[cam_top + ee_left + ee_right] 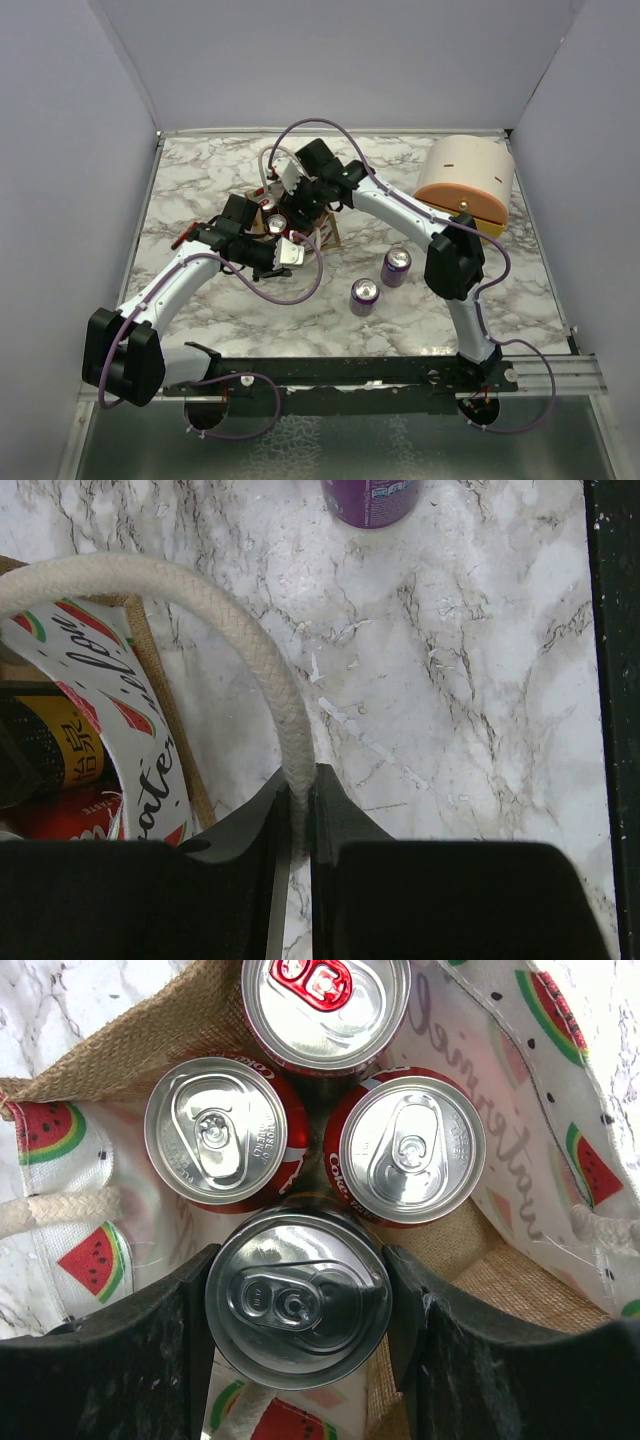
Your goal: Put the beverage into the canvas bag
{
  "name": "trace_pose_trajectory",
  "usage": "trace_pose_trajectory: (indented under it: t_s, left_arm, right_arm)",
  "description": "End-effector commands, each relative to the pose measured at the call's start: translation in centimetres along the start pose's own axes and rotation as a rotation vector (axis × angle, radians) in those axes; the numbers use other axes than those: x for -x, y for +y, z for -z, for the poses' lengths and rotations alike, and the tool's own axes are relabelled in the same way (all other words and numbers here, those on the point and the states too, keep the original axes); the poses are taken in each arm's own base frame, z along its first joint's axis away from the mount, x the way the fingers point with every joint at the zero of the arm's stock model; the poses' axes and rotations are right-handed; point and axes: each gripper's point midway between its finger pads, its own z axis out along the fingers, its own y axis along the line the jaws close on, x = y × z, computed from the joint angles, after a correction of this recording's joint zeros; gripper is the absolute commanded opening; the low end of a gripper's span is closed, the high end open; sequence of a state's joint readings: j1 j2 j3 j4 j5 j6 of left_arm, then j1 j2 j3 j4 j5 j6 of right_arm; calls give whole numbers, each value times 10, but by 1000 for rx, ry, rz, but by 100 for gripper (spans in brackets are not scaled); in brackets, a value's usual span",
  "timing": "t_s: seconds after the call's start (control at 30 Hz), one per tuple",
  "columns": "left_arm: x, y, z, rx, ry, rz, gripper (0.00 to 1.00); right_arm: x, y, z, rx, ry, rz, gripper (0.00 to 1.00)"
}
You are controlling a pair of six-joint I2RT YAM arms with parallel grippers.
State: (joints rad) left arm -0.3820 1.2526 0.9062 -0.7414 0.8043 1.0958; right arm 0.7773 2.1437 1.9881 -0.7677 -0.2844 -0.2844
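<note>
The right gripper (pixel 297 1305) is clenched on a silver-topped beverage can (pixel 298 1260), a black finger (pixel 130 1360) pressed to each side. The can sits in the mouth of the canvas bag (pixel 110 1050), nearer the wrist camera than three cans standing inside: two red ones (pixel 222 1132) side by side, and a third with a red tab (pixel 325 1000) against the burlap wall. The left gripper (pixel 298 788) pinches the bag's white rope handle (pixel 200 590) tight between its fingers; the bag stands mid-table with both arms crowded over it. To its right on the marble table (pixel 200 170) stand two purple cans (pixel 397 267) near each other; far right lies a peach domed container (pixel 467 180).
</note>
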Motion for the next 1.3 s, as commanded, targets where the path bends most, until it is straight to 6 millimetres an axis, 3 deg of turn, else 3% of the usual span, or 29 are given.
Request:
trace_pose_trajectory:
  t_s: [0.0,0.27,0.63,1.0,1.27]
  left_arm:
    - [6,-18,-2,-56,-45,14,11]
    - [7,-17,-2,-57,-46,17,11]
    - [6,-18,-2,-56,-43,16,11]
    - [5,-18,-2,-55,-40,14,11]
    - [4,-19,-1,-53,-36,13,11]
  right_arm:
    - [6,6,-9,-12,-24,18,15]
    - [-10,16,-15,44,7,23,33]
    - [10,35,-3,144,-58,41,54]
    - [22,28,6,107,-77,54,75]
    - [39,21,19,62,-114,70,83]
